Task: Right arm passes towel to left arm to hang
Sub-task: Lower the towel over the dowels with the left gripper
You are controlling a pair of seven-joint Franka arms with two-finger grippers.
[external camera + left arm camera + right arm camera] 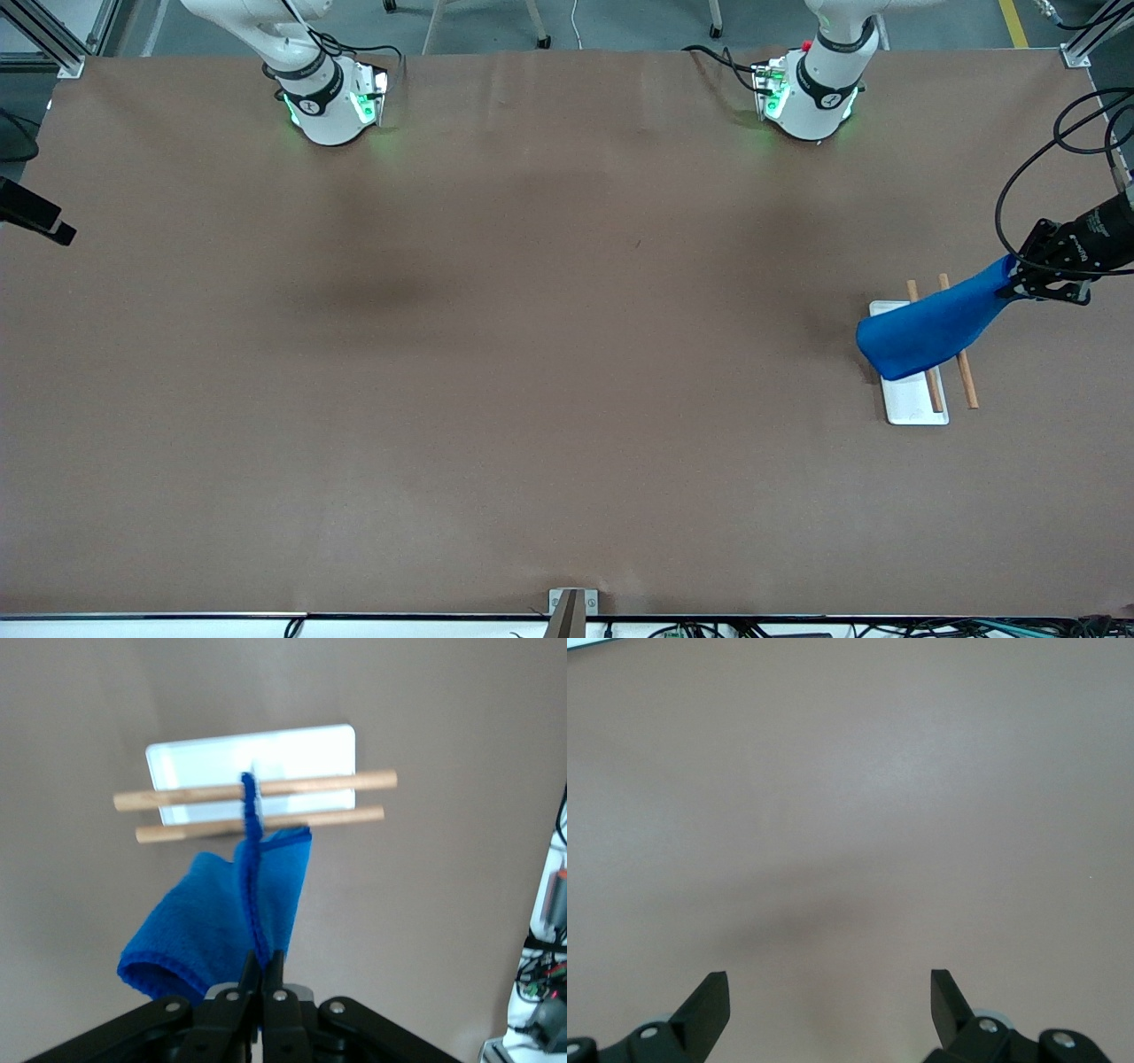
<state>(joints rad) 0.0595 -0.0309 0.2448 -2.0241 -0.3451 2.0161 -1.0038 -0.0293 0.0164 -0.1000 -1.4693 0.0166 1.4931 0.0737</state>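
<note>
- The towel [935, 328] hung from the left gripper [1019, 276] over the rack [912, 403], a white base plate carrying two wooden rods [257, 790], at the left arm's end of the table.
- The towel's long axis ran from the pinched corner down and away toward the rods; its free end drooped over them, though contact could not be confirmed.
- The left gripper's fingers [251, 979] were pressed together, pinching the towel's edge.
- The left arm was the nearer one to the rack by a wide margin.
- The right gripper [829, 992] waited with fingers spread wide, holding nothing, over bare table [850, 771].
- Judgement: handover complete; draping over a rod remained.
</note>
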